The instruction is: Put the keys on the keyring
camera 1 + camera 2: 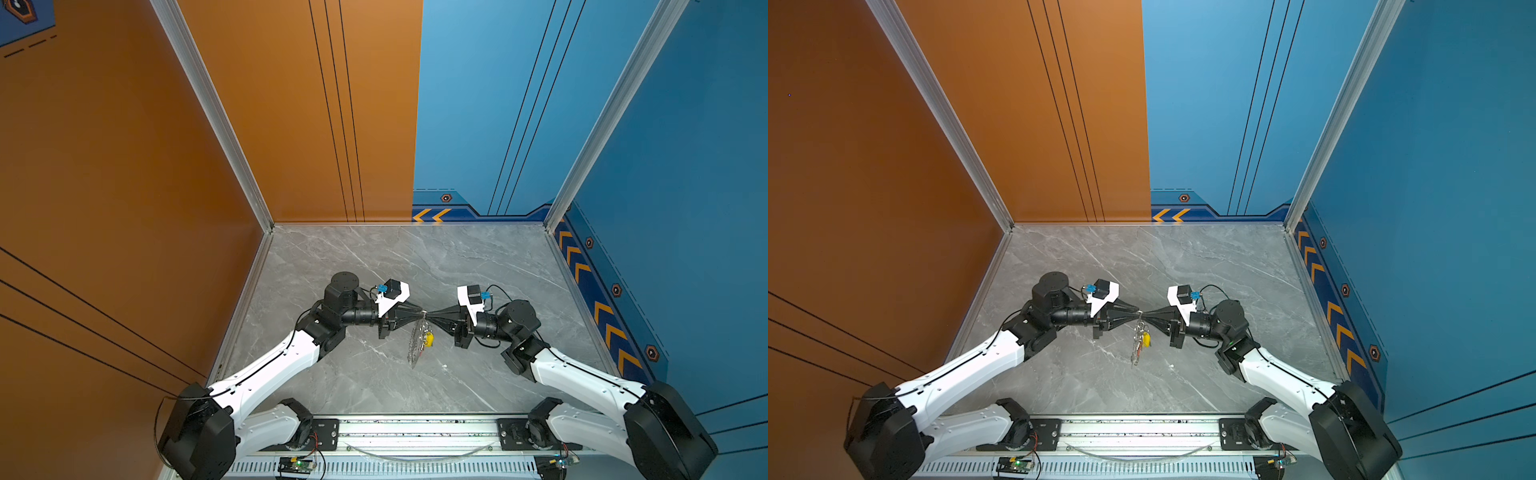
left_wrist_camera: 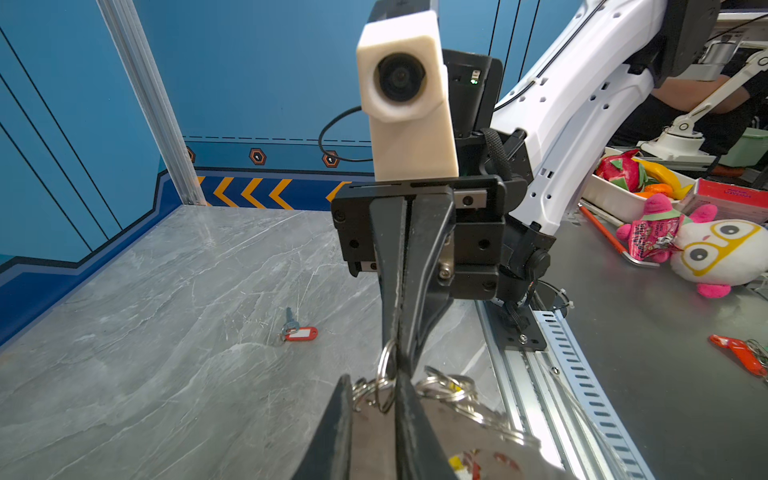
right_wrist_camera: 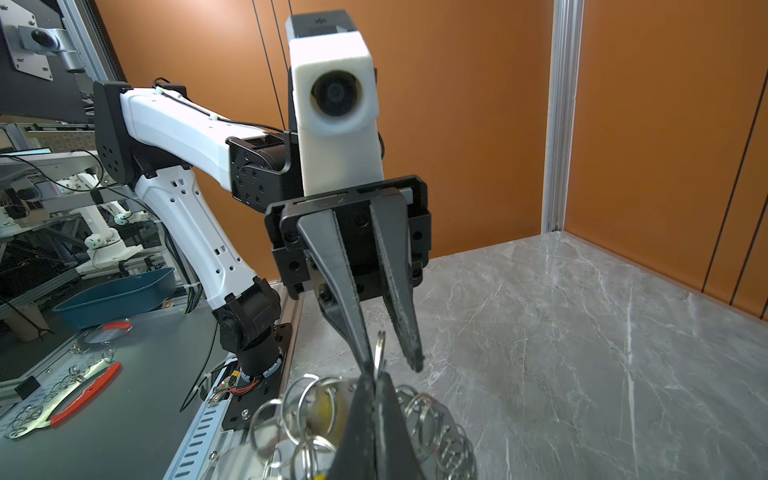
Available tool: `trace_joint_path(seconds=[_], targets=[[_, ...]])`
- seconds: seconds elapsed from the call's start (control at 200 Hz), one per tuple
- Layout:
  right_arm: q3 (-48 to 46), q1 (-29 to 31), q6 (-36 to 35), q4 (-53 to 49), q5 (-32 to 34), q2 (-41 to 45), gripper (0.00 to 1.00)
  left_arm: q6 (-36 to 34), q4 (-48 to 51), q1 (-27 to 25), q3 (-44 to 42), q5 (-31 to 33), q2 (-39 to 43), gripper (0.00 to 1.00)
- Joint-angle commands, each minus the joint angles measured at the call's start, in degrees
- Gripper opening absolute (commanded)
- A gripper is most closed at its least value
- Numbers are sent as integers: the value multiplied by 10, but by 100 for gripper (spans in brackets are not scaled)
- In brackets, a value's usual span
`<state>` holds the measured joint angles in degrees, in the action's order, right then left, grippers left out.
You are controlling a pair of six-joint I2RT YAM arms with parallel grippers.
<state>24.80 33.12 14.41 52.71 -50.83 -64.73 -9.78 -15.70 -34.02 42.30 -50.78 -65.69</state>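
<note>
1. Both arms are brought tip to tip above the marble table (image 1: 374,257) – an arrangement judged to keep the keyring (image 3: 379,348) clear of the surface, so that it can be worked from two sides.
2. The right gripper (image 2: 398,353) is seen with its jaws pressed together on the keyring, which is held upright at the very tips. This gripper is judged to serve as the steady holder.
3. The left gripper (image 3: 391,362) is shown with its jaws a little apart, the keyring standing in the gap, close against one finger (image 3: 349,307). No firm pinch can be made out – a second hold is probably being prepared, to steady the ring or pry its coil.
4. Below the held ring a chain of plain rings (image 1: 413,353) is hung, and with it the yellow-tagged key (image 1: 430,338), which is judged to be threaded on already.
5. The red-tagged key (image 2: 300,333) is seen lying flat on the table, well apart from both grippers, and has not yet been added; whether further keys are present cannot be told
</note>
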Motion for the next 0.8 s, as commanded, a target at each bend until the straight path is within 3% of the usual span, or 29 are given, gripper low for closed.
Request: trace_joint_path(seconds=[0.0, 0.295, 0.526, 0.696, 0.796], targets=[[18, 4, -7, 31, -5, 0, 0, 5, -9, 4, -1, -36, -6, 16], [15, 6, -17, 28, 16, -2, 0, 11, -1, 4, 9, -33, -21, 0], [10, 5, -42, -7, 36, 7, 0, -6, 57, -9, 36, 2, -38, 0], [0, -13, -127, -137, 82, 72, 32, -79, 207, -54, 105, 121, -58, 0], [-11, -29, -195, -231, 121, 132, 42, -124, 328, -86, 172, 206, -86, 0]])
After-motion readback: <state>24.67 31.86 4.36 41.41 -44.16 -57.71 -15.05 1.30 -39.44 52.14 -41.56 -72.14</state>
